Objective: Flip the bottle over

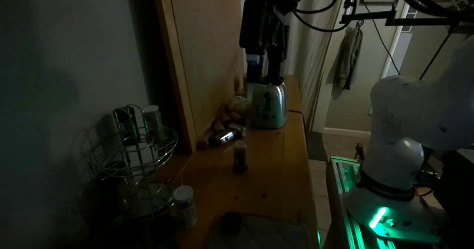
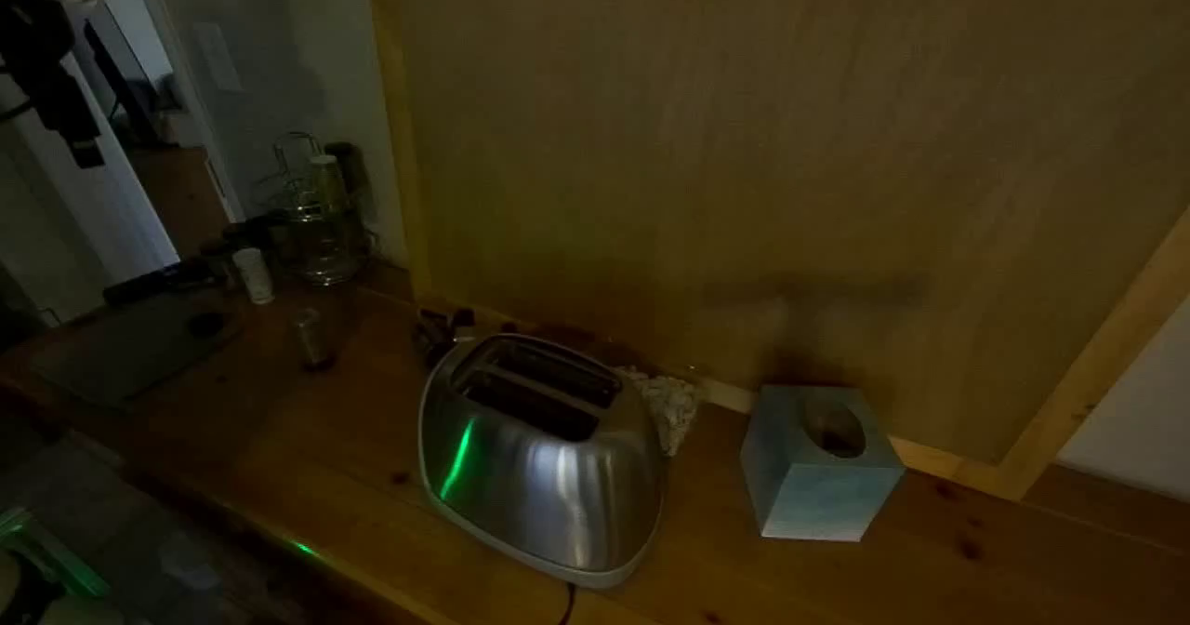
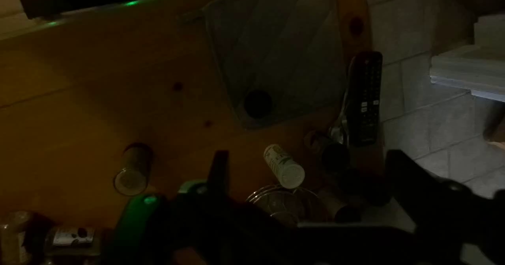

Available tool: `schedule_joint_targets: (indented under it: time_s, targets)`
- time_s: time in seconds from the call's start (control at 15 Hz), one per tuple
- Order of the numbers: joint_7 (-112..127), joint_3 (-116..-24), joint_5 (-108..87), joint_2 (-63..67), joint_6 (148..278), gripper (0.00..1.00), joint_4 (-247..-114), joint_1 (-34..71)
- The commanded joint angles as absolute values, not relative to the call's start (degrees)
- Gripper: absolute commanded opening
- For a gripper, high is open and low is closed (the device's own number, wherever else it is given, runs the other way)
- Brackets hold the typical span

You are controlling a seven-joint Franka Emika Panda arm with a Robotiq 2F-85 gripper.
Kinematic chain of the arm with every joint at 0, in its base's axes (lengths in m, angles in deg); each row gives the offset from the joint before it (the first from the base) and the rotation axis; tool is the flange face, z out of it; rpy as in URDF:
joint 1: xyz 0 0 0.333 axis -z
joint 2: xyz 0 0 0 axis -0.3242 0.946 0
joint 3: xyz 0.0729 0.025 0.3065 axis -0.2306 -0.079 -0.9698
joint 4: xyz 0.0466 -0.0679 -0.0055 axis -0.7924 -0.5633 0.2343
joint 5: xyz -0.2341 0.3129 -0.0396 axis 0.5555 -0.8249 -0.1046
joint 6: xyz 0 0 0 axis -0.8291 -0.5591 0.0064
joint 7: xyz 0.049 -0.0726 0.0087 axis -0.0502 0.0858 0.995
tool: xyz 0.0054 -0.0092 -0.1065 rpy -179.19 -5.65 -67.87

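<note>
The bottle (image 1: 240,155) is small, slim and dark. It stands upright on the wooden counter, with its paler end up and a darker end at the counter. It also shows in an exterior view (image 2: 310,337) and at the left of the wrist view (image 3: 135,168). My gripper (image 1: 263,79) is high above the counter, in front of the toaster in that view and well apart from the bottle. In the wrist view my gripper (image 3: 307,154) has its two fingers wide apart with nothing held between them. It shows at the upper left of an exterior view (image 2: 88,152).
A silvery toaster (image 2: 558,485) and a tissue box (image 2: 823,476) stand on the counter (image 1: 266,189). A white jar with a pale lid (image 3: 283,165) stands by a wire rack (image 1: 139,163). A grey mat (image 3: 276,56) holds a dark round thing (image 3: 258,104). A remote (image 3: 365,99) lies beside it.
</note>
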State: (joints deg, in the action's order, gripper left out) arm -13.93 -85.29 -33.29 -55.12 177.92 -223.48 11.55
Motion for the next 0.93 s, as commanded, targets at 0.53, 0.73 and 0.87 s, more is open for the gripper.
schedule_joint_targets:
  time_s: [0.53, 0.73, 0.87]
  targets:
    - [-18.87, -82.18, -36.15, -54.53, 177.89, 1.00, -224.35, 18.27]
    - [-22.74, -81.17, -35.71, -53.16, 178.47, 1.00, -225.26, 22.12]
    - [-25.75, -80.84, -35.78, -51.80, 179.61, 1.00, -226.30, 24.12]
